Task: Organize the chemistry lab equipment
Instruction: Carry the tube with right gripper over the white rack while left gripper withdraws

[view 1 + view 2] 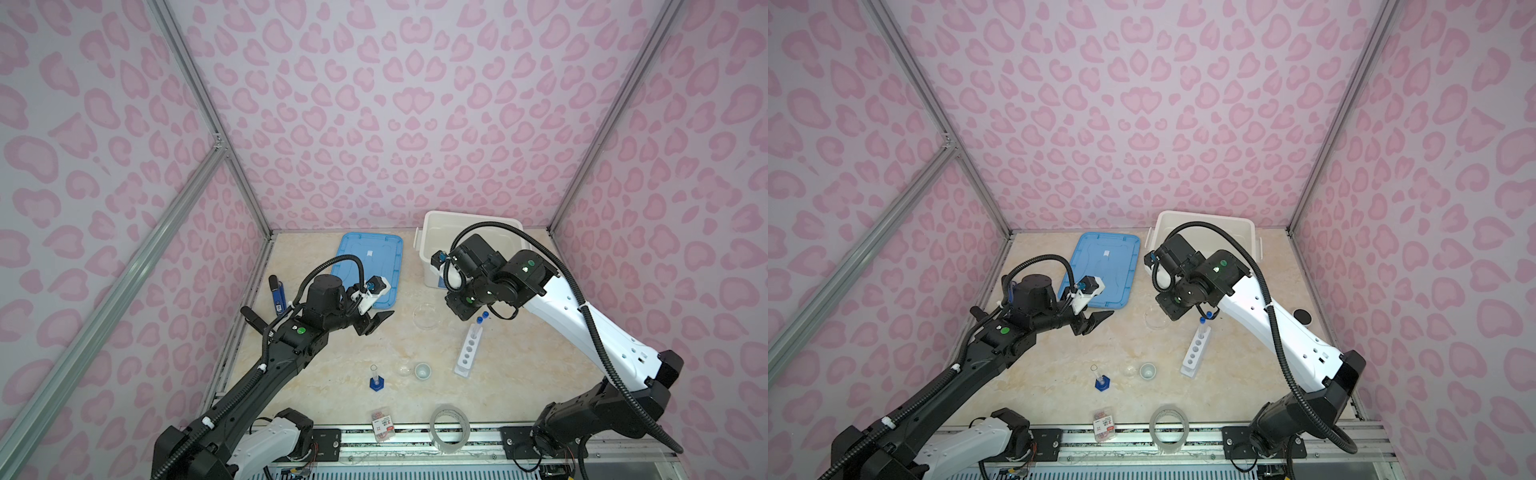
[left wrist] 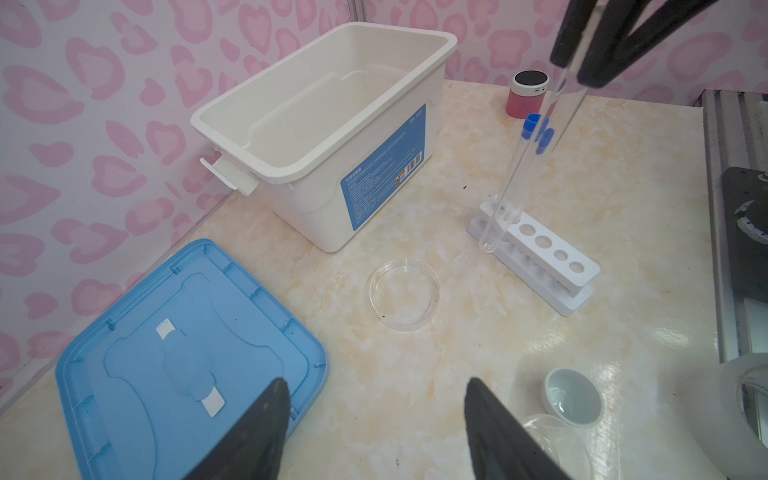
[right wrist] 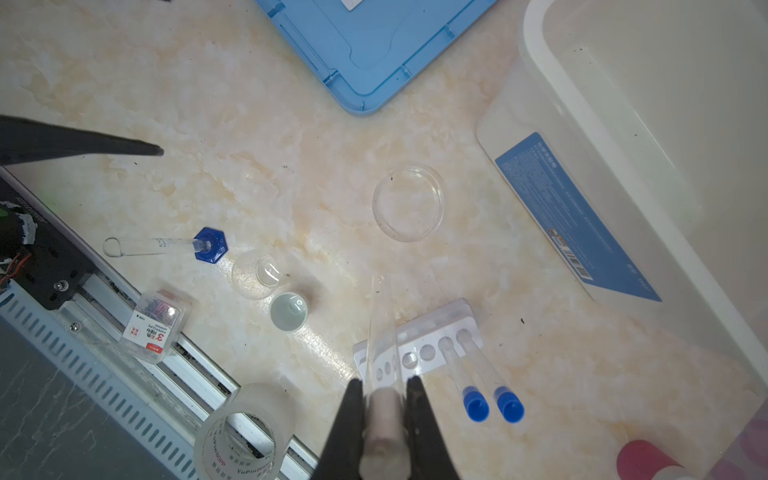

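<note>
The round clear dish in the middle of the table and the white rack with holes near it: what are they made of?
The round clear petri dish looks like glass or clear hard plastic: fully see-through, glossy rim; I can't tell which. The white six-hole rack looks like moulded plastic: opaque, smooth, slight sheen.

Three test tubes [image 3: 475, 405], one rack [image 3: 422, 330], one petri dish [image 3: 408, 202], one cup [image 3: 288, 311], one cylinder [image 3: 210, 245]

Surface [image 1: 415, 349] centre open btw lid [image 1: 374, 253] and cylinder [image 1: 376, 380]. Petri dish [image 1: 427, 316] sits mid-right. Right side obstructed: rack [image 1: 467, 357] w/ two standing tubes [image 1: 482, 319], bin [image 1: 428, 249] behind. Cup [image 1: 422, 370] near cylinder narrows front lane.
</note>
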